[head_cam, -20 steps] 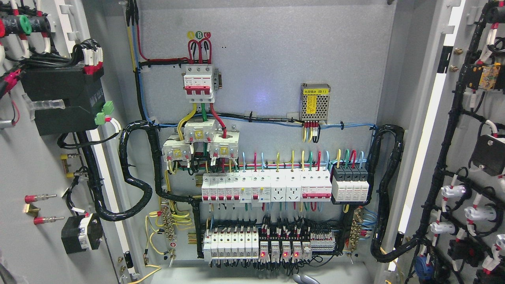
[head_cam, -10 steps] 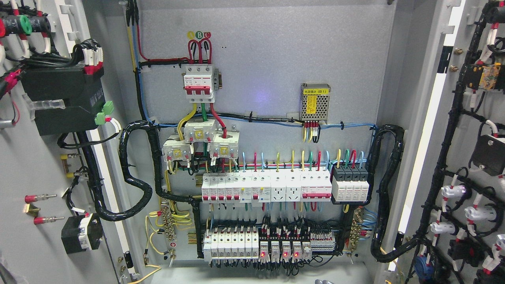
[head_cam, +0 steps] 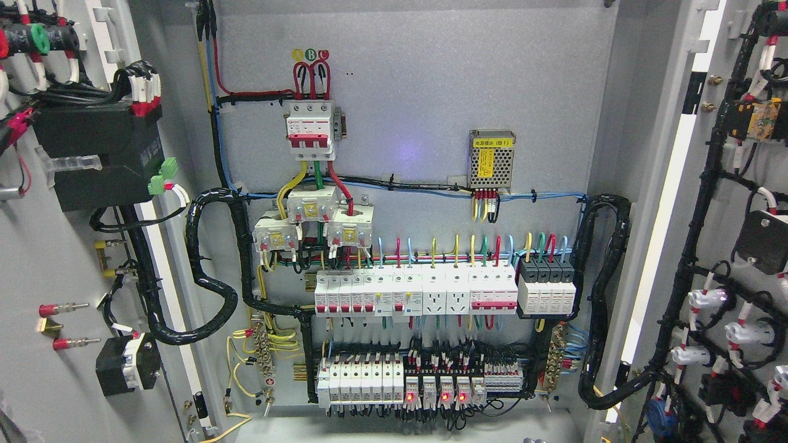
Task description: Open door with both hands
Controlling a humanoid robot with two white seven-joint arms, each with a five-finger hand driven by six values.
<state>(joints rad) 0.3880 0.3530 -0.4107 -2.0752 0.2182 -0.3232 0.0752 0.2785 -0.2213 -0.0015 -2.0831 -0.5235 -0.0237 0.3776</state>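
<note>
1. We see both doors swung wide: the left door [head_cam: 37, 258] fills the left edge and the right door [head_cam: 739, 246] the right edge, each showing its wired inner face. We judge the opening itself done.
2. The main risk we see is a door drifting back toward the cabinet [head_cam: 418, 92], since nothing in view holds either one.
3. A second risk is snagging. The black loom [head_cam: 209, 289] loops from the left door into the cabinet, and a similar loom [head_cam: 606, 295] runs at the right; an arm pulling back close to them could catch a loop.
4. The breakers [head_cam: 394, 292] and the lower row with red lamps lit [head_cam: 431, 387] look live, so a stray touch there would matter.
5. Of the hands we see almost nothing. A small grey sliver [head_cam: 534, 440] sits at the bottom edge right of the middle; we cannot tell which hand it belongs to, if any, and cannot tell how the fingers stand.
</note>
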